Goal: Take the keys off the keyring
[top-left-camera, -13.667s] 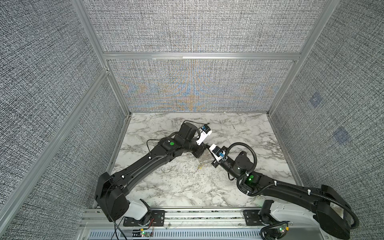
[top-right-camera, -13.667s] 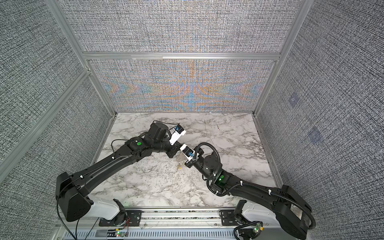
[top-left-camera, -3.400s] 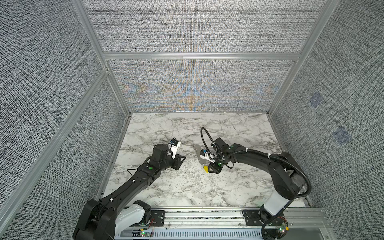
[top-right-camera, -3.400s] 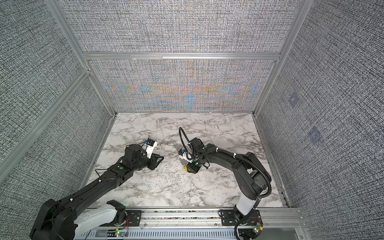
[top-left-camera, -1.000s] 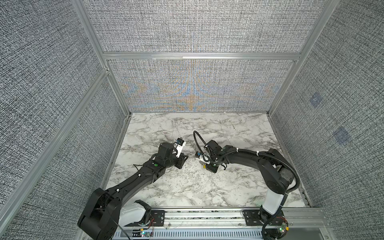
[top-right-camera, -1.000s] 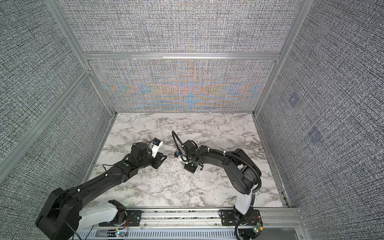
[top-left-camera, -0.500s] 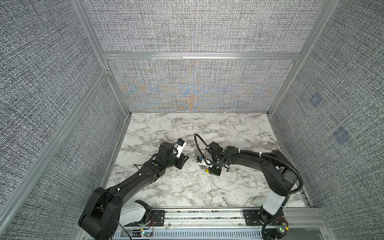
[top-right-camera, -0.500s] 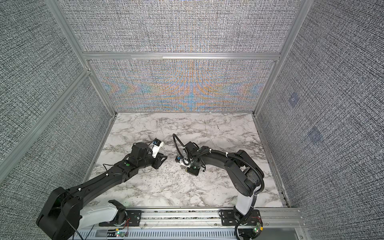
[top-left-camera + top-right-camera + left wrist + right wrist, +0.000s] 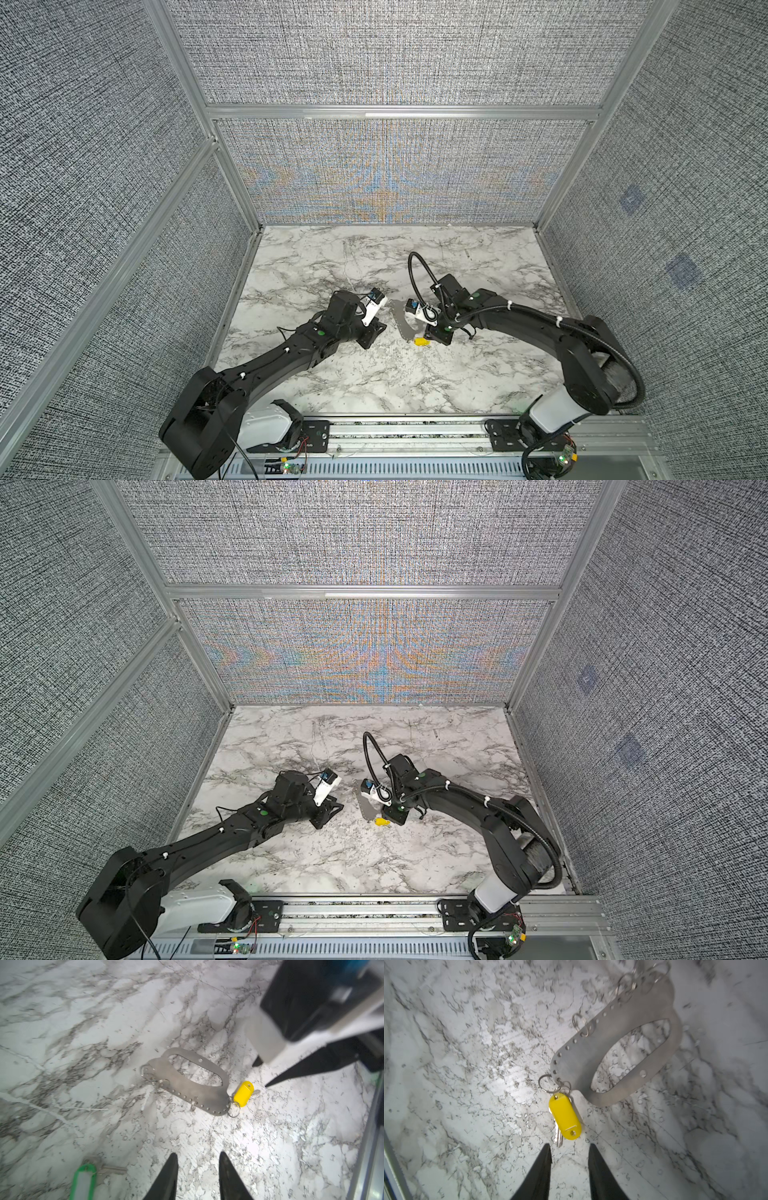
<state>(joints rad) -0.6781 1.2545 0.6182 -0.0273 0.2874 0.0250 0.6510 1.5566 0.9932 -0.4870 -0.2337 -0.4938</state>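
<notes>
Right gripper point(image 9: 569, 1148): jaws spread, nothing between them; tips low over the marble table point(image 9: 467, 1105).
Yellow-tagged key point(image 9: 564, 1119): just ahead of your right tips, flat on the table, blade end pointing almost into the gap.
Wire ring point(image 9: 546, 1083): just beyond the tag; it links the yellow key to the end hole of the keyring point(image 9: 602, 1039), which lies further out, flat.
Left gripper point(image 9: 198, 1154): jaws apart, empty, aimed at the keyring from the opposite side, well short of it.
Green-tagged key point(image 9: 83, 1180): beside your left tips, apart from the keyring, so I judge it already off.
Step in hand: free the yellow key.
How to do it well: bring the left jaws in to pin the keyring plate first, or it will likely slide when you pull. Pinch the tag or key bow with the right, not the blade tip, then work it round the wire coil; a straight tug probably drags everything.
Risk: the tag is slick plastic and may squirt out.
Left wrist view only: the green key, and the right tips standing beside the yellow tag.
Right wrist view only: the wire-ring linkage in detail.
Top views: in a top view the yellow tag point(image 9: 420, 341) is a speck; the keyring is partly hidden under the right wrist.
</notes>
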